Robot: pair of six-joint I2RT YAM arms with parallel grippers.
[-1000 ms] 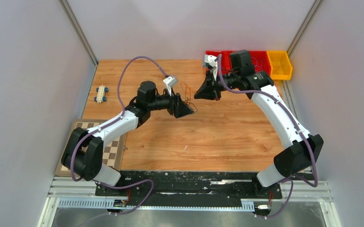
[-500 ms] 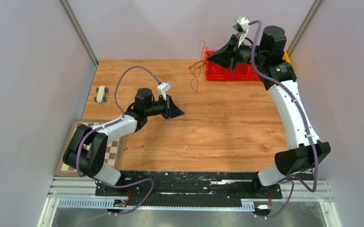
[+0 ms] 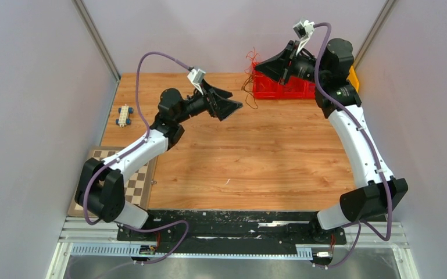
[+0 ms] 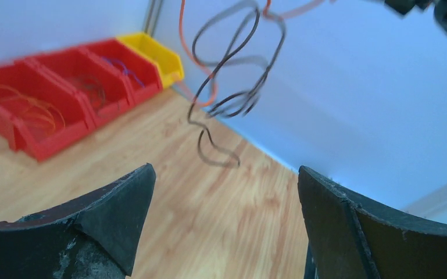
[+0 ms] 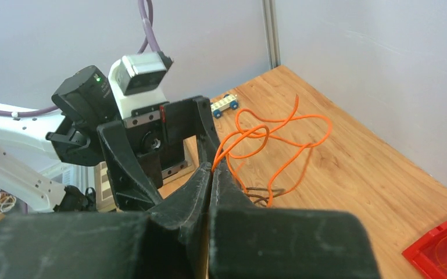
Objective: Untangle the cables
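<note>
The worktop (image 3: 279, 163) carries a row of red bins (image 3: 285, 88) at its far right edge, and the right arm stands raised high in front of them, well clear. The right end effector (image 5: 212, 170) is clamped shut on an orange strand. The cables (image 4: 239, 102) hang from it in the air between the two arms, as one loose bundle of orange and dark loops. Whether the lowest loop touches the worktop cannot be told. The left end effector (image 4: 225, 174) is spread wide, holds nothing, and points at the bundle from lower down on the left.

Hazards:

1. Collision. The two end effectors are near each other. A left approach aimed too high is likely to strike the right fingers rather than a strand.
2. Snagging. The bundle hangs well clear of the red bins. A low swing towards them may hook a loop on a rim.
3. Tightening. If the left jaws close across several loops at once, pulling apart probably draws the knot tighter.
4. Slip. The grip is on one thin strand. A sharp pull could draw it out and drop the bundle.
5. Missed grasp. The strands are thin and free to sway, so wide jaws can close on air.
</note>
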